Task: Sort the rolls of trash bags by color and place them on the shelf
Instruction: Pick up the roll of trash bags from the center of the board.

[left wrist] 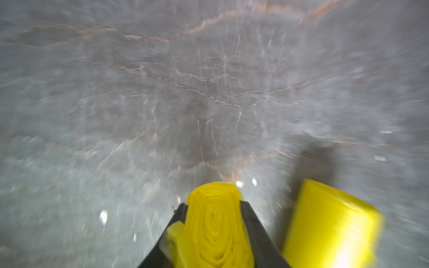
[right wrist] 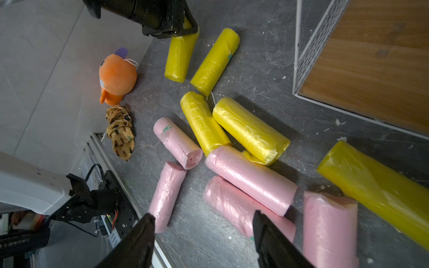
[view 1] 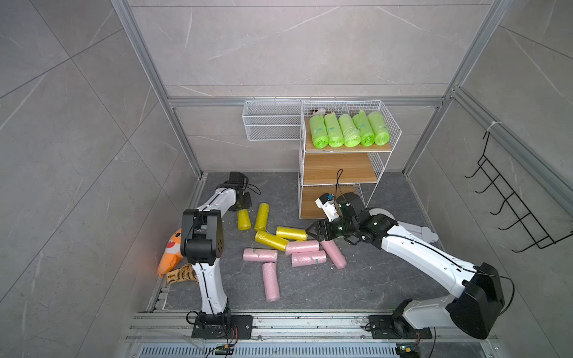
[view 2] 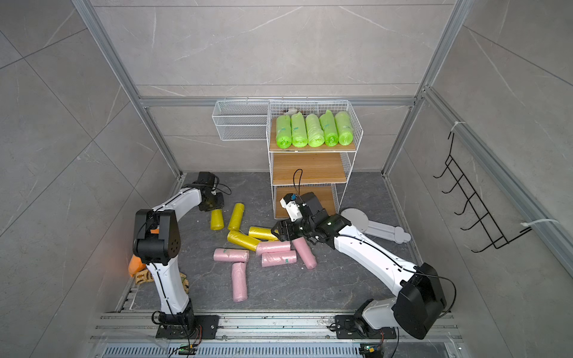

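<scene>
**Lift the yellow roll straight up, then carry it to a free board**

The left pincer [left wrist: 213, 205] is clamped on one end of a yellow roll [left wrist: 214, 227] that lies on the table [view 1: 310, 288], near a second yellow roll [left wrist: 329, 222]. I judge a straight lift is best, so the neighbour is not dragged. On the shelf [view 1: 389, 127], green rolls [view 1: 348, 130] fill the top and the middle board [view 1: 339, 169] is bare. The right pincer [right wrist: 203, 214] stands apart and empty above the pink rolls [right wrist: 250, 181].

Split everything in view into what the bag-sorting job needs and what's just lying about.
For the job: green rolls on the shelf; yellow rolls, one in the left gripper; pink rolls.
Lying about: orange plush toy; patterned cloth; white wire basket.
</scene>
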`<state>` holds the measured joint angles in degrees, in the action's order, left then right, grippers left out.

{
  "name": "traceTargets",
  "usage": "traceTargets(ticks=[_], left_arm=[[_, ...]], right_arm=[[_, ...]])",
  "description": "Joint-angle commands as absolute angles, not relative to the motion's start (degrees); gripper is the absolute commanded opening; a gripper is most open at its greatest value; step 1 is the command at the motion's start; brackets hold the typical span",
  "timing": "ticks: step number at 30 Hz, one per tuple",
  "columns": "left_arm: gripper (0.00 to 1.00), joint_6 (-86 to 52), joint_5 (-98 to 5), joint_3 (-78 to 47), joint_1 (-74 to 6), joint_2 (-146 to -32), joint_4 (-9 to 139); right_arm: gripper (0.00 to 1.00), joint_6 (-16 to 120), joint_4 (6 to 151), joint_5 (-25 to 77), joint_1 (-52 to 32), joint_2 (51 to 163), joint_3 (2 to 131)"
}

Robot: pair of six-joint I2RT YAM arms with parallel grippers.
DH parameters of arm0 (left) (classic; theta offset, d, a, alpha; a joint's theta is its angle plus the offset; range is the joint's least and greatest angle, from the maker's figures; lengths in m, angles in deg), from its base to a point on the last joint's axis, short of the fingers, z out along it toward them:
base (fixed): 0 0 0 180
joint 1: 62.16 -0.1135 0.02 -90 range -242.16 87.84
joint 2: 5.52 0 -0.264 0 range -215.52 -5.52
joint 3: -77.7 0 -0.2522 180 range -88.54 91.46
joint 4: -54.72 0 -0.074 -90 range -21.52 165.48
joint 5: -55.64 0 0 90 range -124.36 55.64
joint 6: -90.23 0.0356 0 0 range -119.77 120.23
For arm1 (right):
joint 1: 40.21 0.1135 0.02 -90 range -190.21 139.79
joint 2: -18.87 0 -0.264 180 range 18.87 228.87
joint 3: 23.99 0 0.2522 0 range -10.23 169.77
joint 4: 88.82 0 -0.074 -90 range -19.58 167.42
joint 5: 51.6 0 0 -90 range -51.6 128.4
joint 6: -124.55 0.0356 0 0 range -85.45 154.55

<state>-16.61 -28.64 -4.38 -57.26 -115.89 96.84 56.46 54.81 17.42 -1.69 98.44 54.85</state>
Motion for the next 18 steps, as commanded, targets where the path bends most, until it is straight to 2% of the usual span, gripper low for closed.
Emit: traceTargets(ticks=[1, 6, 11, 18], left_arm=[[0.31, -24.0, -33.6, -9.7, -57.6, -102.1, 86.6], [0.28, -33.8, -40.8, -20.7, -57.5, -88.9, 76.8], [0.26, -53.2, -47.6, -33.7, -56.6, -77.4, 60.9], [0.27, -70.7, -42.0, -46.1, -48.0, -66.6, 47.8]], right_arm=[[0.72, 61.3, 61.9, 15.1, -0.4, 97.5, 53.9], [0.72, 64.4, 66.8, 16.2, 1.4, 97.4, 53.3], [0.76, 67.2, 73.9, 19.9, 4.2, 96.7, 52.4], [0.86, 73.2, 88.1, 27.0, 9.7, 97.8, 49.6]])
